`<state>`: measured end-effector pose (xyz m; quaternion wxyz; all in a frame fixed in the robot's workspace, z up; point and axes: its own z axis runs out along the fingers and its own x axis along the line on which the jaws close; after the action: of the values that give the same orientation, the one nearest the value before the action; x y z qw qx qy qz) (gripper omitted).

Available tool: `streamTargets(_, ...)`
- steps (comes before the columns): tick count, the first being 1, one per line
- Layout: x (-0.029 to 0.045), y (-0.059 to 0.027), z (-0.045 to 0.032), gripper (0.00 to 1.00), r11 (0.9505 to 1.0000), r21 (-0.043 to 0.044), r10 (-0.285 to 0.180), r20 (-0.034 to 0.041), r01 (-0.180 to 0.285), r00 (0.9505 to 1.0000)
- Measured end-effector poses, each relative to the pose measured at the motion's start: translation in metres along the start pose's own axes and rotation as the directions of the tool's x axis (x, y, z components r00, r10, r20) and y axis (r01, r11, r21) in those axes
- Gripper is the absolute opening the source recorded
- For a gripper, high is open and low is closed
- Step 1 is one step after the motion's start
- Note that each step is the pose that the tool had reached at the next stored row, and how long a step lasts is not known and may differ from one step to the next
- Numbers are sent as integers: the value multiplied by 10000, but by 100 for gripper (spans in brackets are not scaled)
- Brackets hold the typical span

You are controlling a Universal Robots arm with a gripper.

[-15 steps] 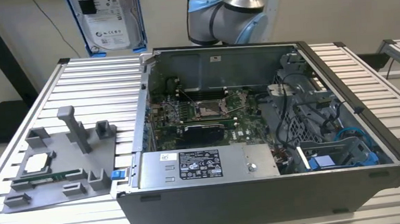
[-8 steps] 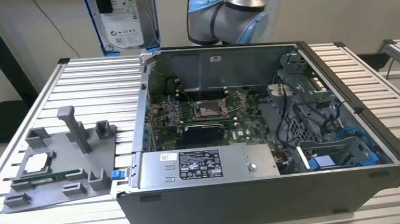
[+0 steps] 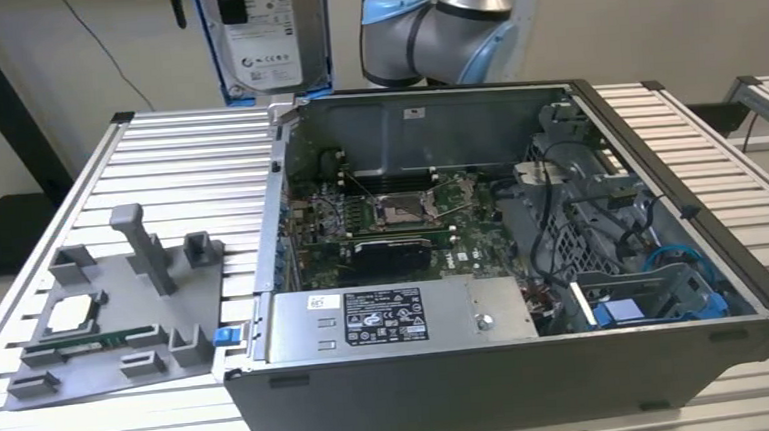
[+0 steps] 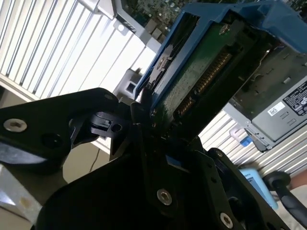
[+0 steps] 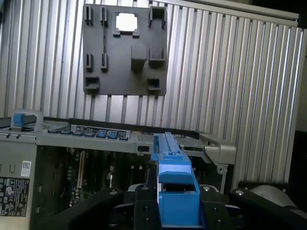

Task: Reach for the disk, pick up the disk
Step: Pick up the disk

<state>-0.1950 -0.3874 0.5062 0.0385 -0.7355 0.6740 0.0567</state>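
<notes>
Gripping: the hand (image 4: 158,120) is clamped on the disk (image 4: 192,72), its black fingers (image 4: 139,112) pressed to the flat faces on either side.
Hand, first wrist view: the hand (image 5: 175,213) sits low, with a blue rail rising from between the fingers (image 5: 144,203).
Disk: up in the air, clear of the case. In the exterior view it hangs on end (image 3: 265,42), label facing the room, toward that view's left. The second wrist view shows its green circuit board and connector row.
Arm: blue and grey joints (image 3: 440,32) stand just beside the disk, behind the case.
Case: open (image 3: 502,379), lying on its side under the hand.
Board: the motherboard (image 3: 384,210) lies flat in the middle of the case.
Power box: grey and labelled (image 3: 391,315), along the near wall of the case; its corner also shows in both wrist views (image 4: 288,110) (image 5: 14,177).
Tray: a grey moulded tray (image 3: 110,312) (image 5: 124,52) lies beside the case, on the exterior view's left.
Chip: a small silver square (image 3: 70,313) (image 5: 126,21) rests in a pocket of the tray.
Tabletop: ribbed metal (image 3: 181,158) (image 5: 240,72), carrying the case and tray.
</notes>
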Motion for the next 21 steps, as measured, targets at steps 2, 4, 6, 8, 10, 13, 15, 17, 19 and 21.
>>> streamTargets(2, 6, -67, -2, 0, 10000, 0, -2, 0, 2, 10000)
streamTargets(4, 11, -133, -4, 0, 10000, 0, -1, -1, 1, 10000)
streamTargets(6, 18, -203, -6, 0, 10000, 0, 0, -1, 0, 10000)
streamTargets(8, 24, -274, -7, 0, 10000, 0, -1, -2, 1, 10000)
streamTargets(10, 30, -347, -9, 0, 10000, 0, 1, -2, -1, 10000)
streamTargets(13, 40, -466, -13, 0, 10000, -1, 0, -4, 0, 10000)
streamTargets(15, 47, -541, -15, 0, 10000, 0, -1, -4, 1, 10000)
streamTargets(17, 53, -622, -18, 0, 10000, -1, 0, -4, 0, 10000)
streamTargets(19, 61, -704, -20, 0, 10000, -1, 0, -4, 0, 10000)
streamTargets(21, 68, -787, -22, 0, 10000, 0, 0, -3, 0, 10000)
